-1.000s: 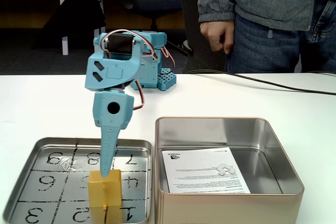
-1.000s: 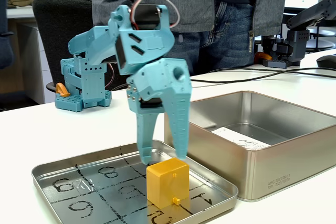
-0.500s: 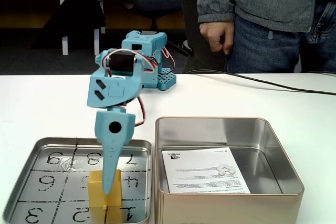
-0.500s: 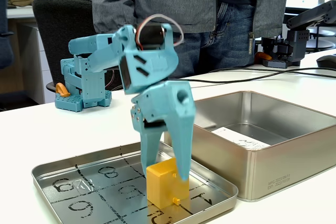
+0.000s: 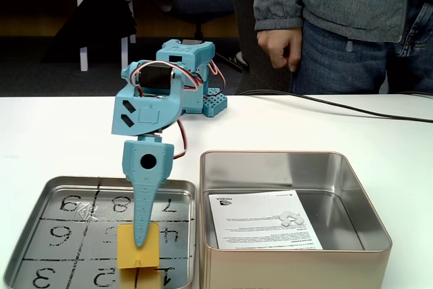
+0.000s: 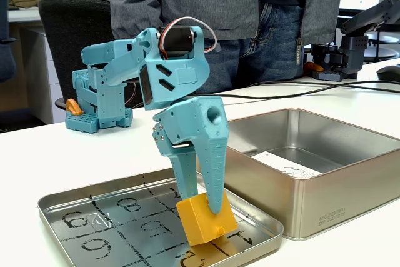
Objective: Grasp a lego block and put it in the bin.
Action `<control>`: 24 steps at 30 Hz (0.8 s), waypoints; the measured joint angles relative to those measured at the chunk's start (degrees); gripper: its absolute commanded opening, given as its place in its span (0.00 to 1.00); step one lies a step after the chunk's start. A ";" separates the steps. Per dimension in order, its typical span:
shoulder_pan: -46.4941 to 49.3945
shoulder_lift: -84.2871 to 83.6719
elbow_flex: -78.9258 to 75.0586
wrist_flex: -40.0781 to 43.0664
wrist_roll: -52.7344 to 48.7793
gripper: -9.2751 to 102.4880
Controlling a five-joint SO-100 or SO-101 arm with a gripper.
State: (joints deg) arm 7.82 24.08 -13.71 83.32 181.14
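The yellow-orange lego block (image 5: 139, 248) (image 6: 206, 219) is tilted, with one corner down, just over the shallow numbered tray (image 5: 67, 235) (image 6: 119, 229). My blue gripper (image 5: 139, 240) (image 6: 201, 203) points straight down and is shut on it, one finger on each side. In a fixed view the near finger (image 5: 142, 208) covers the block's middle. The bin (image 5: 294, 262) (image 6: 337, 207), a deep silvery tin, stands right of the tray with a printed paper sheet (image 5: 264, 221) (image 6: 284, 164) on its bottom. The gripper is left of the bin's wall.
A person (image 5: 338, 25) (image 6: 219, 4) stands behind the table, a hand (image 5: 277, 45) hanging near the arm's base (image 5: 196, 79) (image 6: 100, 101). A black cable (image 5: 338, 105) crosses the table behind the bin. A dark second arm (image 6: 362, 29) sits at the far right.
The gripper came down around the block and shut on it. The block, flat on the tray before, is now tilted and raised slightly between the fingers.
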 measured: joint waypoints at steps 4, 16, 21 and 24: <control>0.88 1.93 0.00 0.00 0.53 0.08; -6.94 15.38 0.00 -0.35 1.32 0.08; -17.14 15.64 0.00 -0.53 1.32 0.08; -21.71 14.33 0.00 0.18 1.32 0.08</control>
State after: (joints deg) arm -13.89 38.41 -13.71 83.50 182.46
